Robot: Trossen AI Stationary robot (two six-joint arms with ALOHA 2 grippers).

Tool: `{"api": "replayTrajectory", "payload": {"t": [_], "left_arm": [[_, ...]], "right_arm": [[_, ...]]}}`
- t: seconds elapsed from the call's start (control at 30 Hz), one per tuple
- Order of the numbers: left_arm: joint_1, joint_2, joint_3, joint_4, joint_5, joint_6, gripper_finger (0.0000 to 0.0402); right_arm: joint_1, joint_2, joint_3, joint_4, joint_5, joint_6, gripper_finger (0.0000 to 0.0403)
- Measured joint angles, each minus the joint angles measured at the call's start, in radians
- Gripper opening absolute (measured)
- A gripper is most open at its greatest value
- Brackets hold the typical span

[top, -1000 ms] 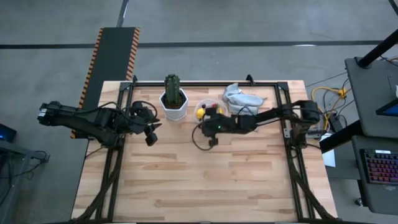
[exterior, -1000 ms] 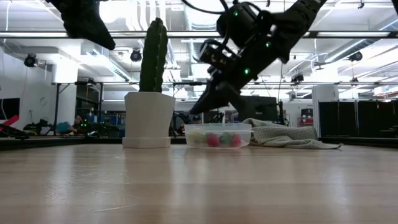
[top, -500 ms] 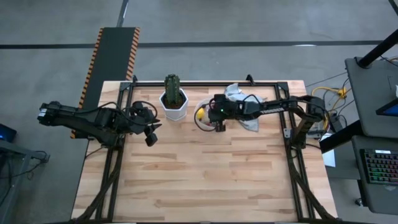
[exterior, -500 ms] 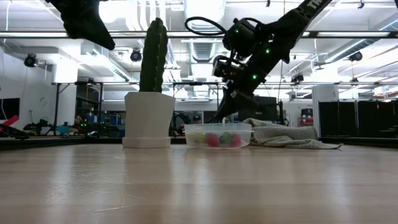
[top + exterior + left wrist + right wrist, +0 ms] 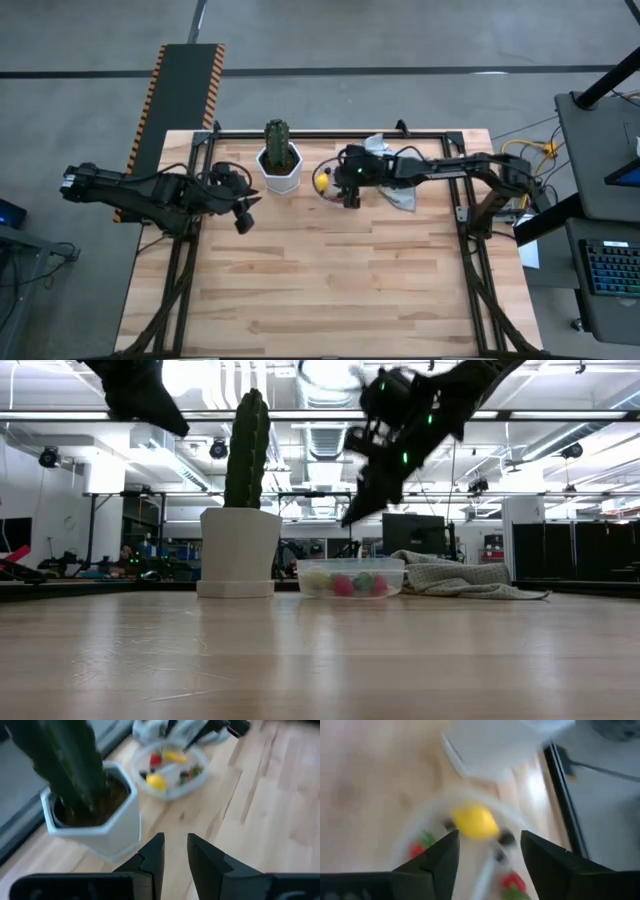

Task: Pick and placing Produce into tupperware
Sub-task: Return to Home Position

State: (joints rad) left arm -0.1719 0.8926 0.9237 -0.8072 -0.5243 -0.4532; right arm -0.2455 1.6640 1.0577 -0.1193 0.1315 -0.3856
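Wooden worktop (image 5: 330, 290), with the produce (image 5: 156, 782) lying in the tupperware (image 5: 352, 577) beside the cactus pot (image 5: 238, 550).
We see the right tool (image 5: 490, 840) above the tupperware, fingers wide apart, empty; the left tool (image 5: 175, 842), narrowly parted, hangs left of the pot.

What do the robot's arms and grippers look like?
Both arms are dark and jointed. The left gripper and right gripper each have two black, tapering fingers. Green lights glow on the right arm; black cables loop along the left arm.

No text, label, brand, number or sign can be read anywhere here.
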Motion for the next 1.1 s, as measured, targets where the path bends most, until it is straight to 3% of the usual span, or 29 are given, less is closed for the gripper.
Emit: {"api": "replayTrajectory", "payload": {"t": [0.17,0.37,0.43,0.6,0.77,0.87,1.1], "left_arm": [[-0.005,-0.028,0.022,0.124,0.030,0.096,0.0069],[-0.098,-0.098,0.048,0.249,0.063,0.258,0.0069],[-0.145,-0.141,0.048,0.268,0.063,0.290,0.0069],[-0.273,-0.248,0.014,0.267,0.014,0.366,0.0069],[-0.343,-0.359,-0.099,0.334,-0.012,0.436,0.0069],[-0.350,-0.416,-0.197,0.413,-0.013,0.463,0.0069],[-0.351,-0.471,-0.431,0.653,-0.016,0.514,0.0069]], "right_arm": [[0.010,-0.149,0.062,-0.094,-0.242,0.118,0.0207],[0.115,-0.453,0.053,-0.211,-0.259,0.121,0.0207],[0.172,-0.581,0.026,-0.237,-0.217,0.133,0.0207],[0.354,-0.913,-0.074,-0.368,0.011,0.201,0.0207],[0.491,-1.200,-0.261,-0.349,0.085,0.309,0.0207],[0.534,-1.325,-0.389,-0.330,0.175,0.349,0.0207],[0.546,-1.476,-0.656,-0.100,0.192,0.278,0.0207]]}}
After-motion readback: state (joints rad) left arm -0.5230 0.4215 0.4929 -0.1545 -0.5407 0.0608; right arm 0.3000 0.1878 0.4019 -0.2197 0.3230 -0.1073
